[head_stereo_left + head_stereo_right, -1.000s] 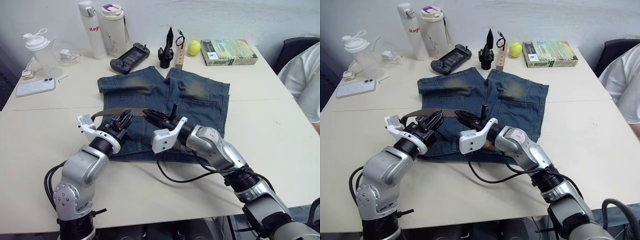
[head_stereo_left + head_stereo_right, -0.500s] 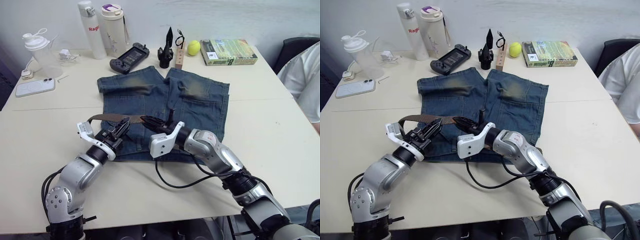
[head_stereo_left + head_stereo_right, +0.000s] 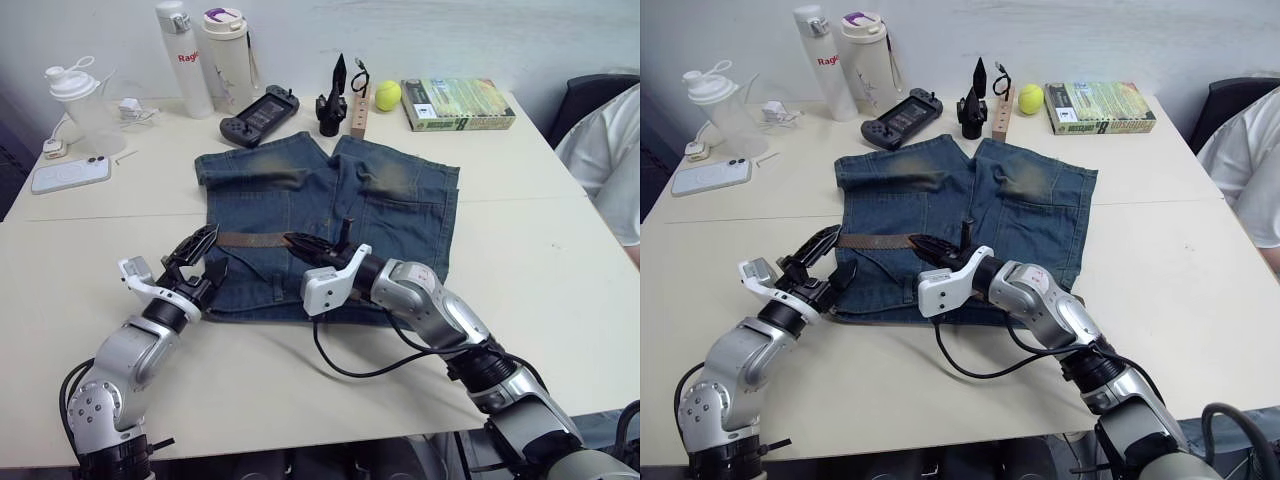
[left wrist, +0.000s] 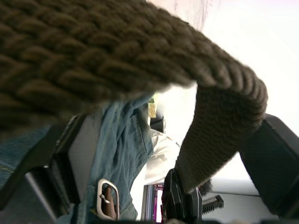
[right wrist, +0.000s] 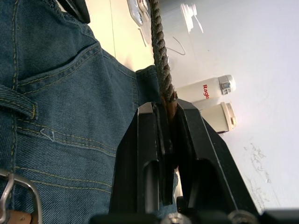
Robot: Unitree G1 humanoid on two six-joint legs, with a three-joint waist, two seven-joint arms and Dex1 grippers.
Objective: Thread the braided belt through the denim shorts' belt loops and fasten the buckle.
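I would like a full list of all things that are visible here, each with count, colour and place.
denim shorts: one, blue with yellowish patches, flat at the table's middle.
braided belt: one, dark brown, held up above the shorts.
buckle: one, silver, on the shorts.
bottles: three, white and clear, far left.
phone: one, white, left edge.
game controller: one, black, behind the shorts.
tennis ball: one, yellow, far side.
book: one, green, far right.
wooden block: one, pale, beside the ball.
table: one, cream.
person's sleeve: one, white, right edge.
left gripper: black fingers open, at the shorts' left edge.
right gripper: black fingers shut on the belt.
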